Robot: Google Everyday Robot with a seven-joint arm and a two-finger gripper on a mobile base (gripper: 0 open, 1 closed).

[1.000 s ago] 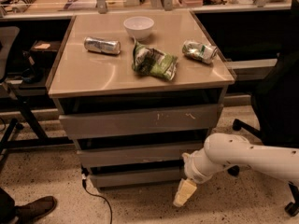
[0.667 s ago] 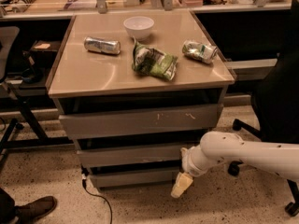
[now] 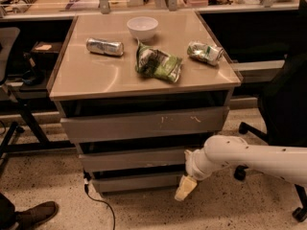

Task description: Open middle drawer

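The middle drawer [image 3: 136, 158] is a wide, shallow grey front under the taller scratched top drawer [image 3: 144, 124] of the cabinet. It sits about flush with the fronts above and below. A smaller plain grey bottom drawer [image 3: 136, 182] lies beneath it. My gripper [image 3: 185, 189], with pale yellow fingertips, hangs from the white arm [image 3: 249, 157] that comes in from the right. It is low, in front of the bottom drawer's right end, just below the middle drawer's right corner.
On the tan cabinet top [image 3: 86, 78] lie a white bowl [image 3: 142, 28], a silver can [image 3: 104, 46], a green chip bag [image 3: 158, 63] and a crushed can [image 3: 205, 52]. A black chair [image 3: 283, 109] stands at right. A shoe [image 3: 36, 213] and a cable [image 3: 103, 205] are on the floor.
The arm and gripper have shifted slightly left, toward the cabinet front. The drawers have not moved.
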